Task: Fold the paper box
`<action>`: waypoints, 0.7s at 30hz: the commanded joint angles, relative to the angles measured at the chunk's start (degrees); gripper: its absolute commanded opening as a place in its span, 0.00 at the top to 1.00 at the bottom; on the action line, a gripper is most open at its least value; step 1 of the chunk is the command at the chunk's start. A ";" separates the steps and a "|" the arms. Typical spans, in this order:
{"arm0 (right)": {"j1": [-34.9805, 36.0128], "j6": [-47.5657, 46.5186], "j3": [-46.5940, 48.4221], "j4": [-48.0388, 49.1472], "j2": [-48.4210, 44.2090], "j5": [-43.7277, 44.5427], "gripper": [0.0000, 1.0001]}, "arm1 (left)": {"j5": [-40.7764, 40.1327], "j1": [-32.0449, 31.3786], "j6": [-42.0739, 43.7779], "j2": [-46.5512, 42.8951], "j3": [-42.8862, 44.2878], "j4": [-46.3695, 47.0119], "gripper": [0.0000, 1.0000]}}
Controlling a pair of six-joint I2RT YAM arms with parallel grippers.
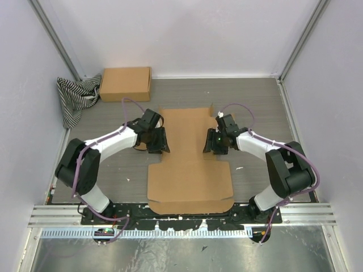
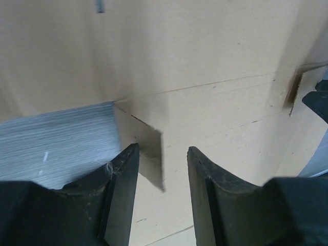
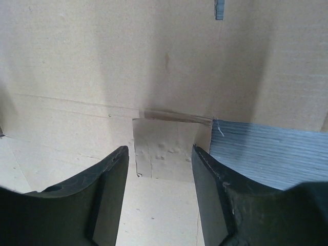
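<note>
The paper box (image 1: pixel 189 164) lies as a flat brown die-cut sheet in the middle of the table. My left gripper (image 1: pixel 157 141) is open over the sheet's left edge at its narrow waist. In the left wrist view a small raised tab (image 2: pixel 148 151) stands between the open fingers (image 2: pixel 123 179). My right gripper (image 1: pixel 213 141) is open over the sheet's right edge at the waist. In the right wrist view a small creased tab (image 3: pixel 164 148) lies between its fingers (image 3: pixel 210 174). Neither gripper holds anything.
A ready-made brown cardboard box (image 1: pixel 125 83) stands at the back left. A black-and-white striped cloth (image 1: pixel 75 97) lies beside it against the left wall. White walls enclose the grey table (image 1: pixel 255 102) on three sides.
</note>
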 commanded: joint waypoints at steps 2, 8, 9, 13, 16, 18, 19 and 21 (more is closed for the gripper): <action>1.56 1.09 1.39 2.54 1.65 0.59 0.42 | 1.96 -2.12 -1.94 5.83 3.06 3.31 0.51; 2.43 1.31 1.66 2.44 3.88 1.97 0.42 | 1.58 -3.41 -2.48 11.81 4.40 4.26 0.51; 2.57 1.46 1.79 2.51 4.60 2.04 0.42 | 1.45 -3.43 -2.48 12.42 4.47 4.26 0.52; 2.90 1.91 2.04 2.50 5.93 2.63 0.43 | 0.05 -3.39 -1.96 13.06 4.81 2.98 0.52; 2.89 1.29 3.86 0.47 3.68 4.18 0.43 | -2.20 -3.41 -0.42 10.65 6.52 -0.60 0.52; 2.88 0.08 7.05 -2.95 1.69 6.27 0.43 | -5.35 -3.37 1.41 8.42 10.02 -4.39 0.51; 2.89 -0.60 8.98 -4.54 0.59 7.47 0.43 | -7.33 -3.26 2.59 7.28 11.94 -6.36 0.50; 2.69 -2.39 14.16 -7.97 -1.41 10.05 0.42 | -11.39 -2.69 5.21 5.56 16.27 -10.25 0.48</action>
